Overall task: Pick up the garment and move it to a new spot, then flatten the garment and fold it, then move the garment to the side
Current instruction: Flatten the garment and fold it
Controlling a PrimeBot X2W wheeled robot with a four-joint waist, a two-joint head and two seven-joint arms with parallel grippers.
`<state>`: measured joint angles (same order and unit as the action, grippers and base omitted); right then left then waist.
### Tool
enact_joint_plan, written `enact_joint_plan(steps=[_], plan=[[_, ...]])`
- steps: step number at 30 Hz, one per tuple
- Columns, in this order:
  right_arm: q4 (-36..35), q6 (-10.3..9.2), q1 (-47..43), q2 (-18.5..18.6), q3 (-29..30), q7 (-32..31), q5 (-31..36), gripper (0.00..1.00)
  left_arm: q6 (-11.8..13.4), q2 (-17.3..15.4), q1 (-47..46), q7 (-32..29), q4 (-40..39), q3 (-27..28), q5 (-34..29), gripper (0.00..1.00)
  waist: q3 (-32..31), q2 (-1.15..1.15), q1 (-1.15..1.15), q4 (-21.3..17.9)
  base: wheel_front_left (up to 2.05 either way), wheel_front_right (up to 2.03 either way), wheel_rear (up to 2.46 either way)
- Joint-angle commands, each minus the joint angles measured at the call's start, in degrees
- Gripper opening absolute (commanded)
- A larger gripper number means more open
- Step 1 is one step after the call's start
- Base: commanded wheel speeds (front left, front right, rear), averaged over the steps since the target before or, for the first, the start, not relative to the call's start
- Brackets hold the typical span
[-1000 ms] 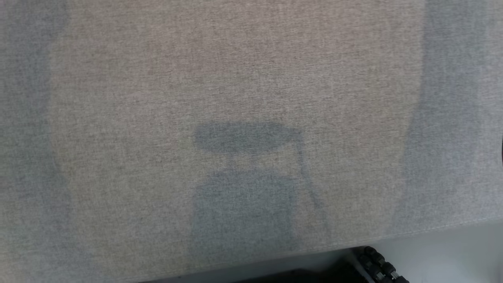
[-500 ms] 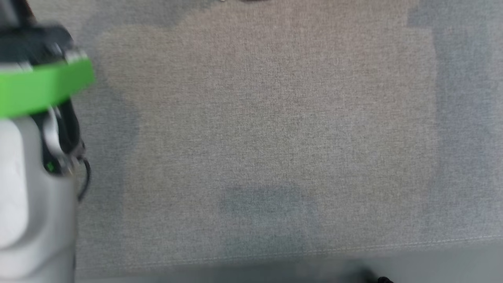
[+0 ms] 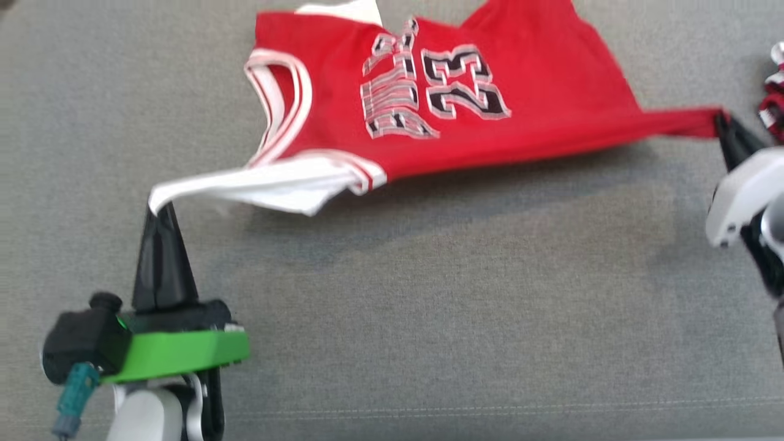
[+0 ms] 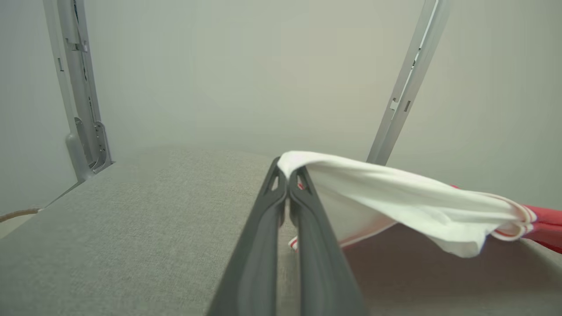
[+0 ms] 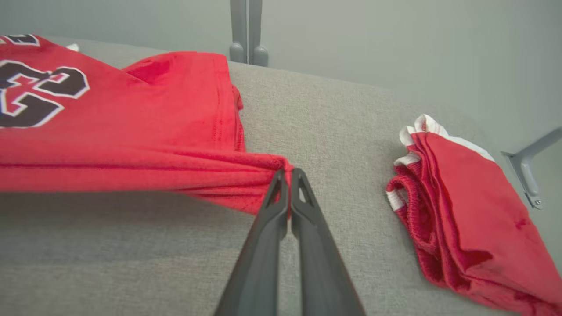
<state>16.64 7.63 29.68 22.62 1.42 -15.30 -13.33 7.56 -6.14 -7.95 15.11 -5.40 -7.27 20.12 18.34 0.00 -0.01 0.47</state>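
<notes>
two grippers, both clenched on the garment: left gripper [image 3: 160, 208] [image 4: 287, 169] pinches a white corner of the red jersey [image 3: 465, 92], and right gripper [image 3: 721, 119] [image 5: 287, 173] pinches a bunched red corner at the other end. the jersey is stretched between them toward the far edge of the grey fabric surface [image 3: 429, 306]. its near side is lifted with a shadow under it, while the far part looks to lie on the surface. the jersey's top is cut off by the head view's upper edge. "23" is readable, but the word beside it is too blurred to read. in the left wrist view the white fabric [image 4: 395, 197] hides most of the red. the right arm's pale housing [image 3: 735, 196] is cut off at the right side. a second red garment [image 5: 461, 210] [image 3: 773, 98], folded with white trim, lies near the surface's right edge, apart from the jersey and mostly cut off in the head view. the surface is a woven grey cloth with a stitched seam along its near edge. plain pale wall behind, with grey metal posts [image 4: 79, 87] [image 4: 408, 83] [image 5: 246, 26] rising at the far edge.
</notes>
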Motion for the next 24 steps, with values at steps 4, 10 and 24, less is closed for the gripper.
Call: enact_joint_plan(steps=[4, 10, 24], plan=[[-7.1, -0.25, -11.3, -5.5, 7.3, -2.4, 2.8, 0.00, 0.6, 0.5, 6.2, 0.0, 2.1, -1.1, -1.6, 0.00, -7.5, 0.00, 0.01, 2.0, 0.00, 0.00, 0.00], [-11.5, -0.23, -18.6, -12.0, 13.4, -4.4, 7.0, 0.00, 1.6, 0.8, 10.1, 0.0, 5.3, -3.2, -3.5, 0.00, -9.6, 0.00, 0.01, 2.3, 0.00, 0.00, 0.00], [-20.4, -0.28, -34.0, -19.3, 21.2, -16.3, 10.6, 0.00, 6.0, -3.4, 17.8, -4.7, 7.7, -3.0, -6.5, 0.00, -10.7, 0.00, 0.01, 2.1, 0.00, 0.00, 0.00]])
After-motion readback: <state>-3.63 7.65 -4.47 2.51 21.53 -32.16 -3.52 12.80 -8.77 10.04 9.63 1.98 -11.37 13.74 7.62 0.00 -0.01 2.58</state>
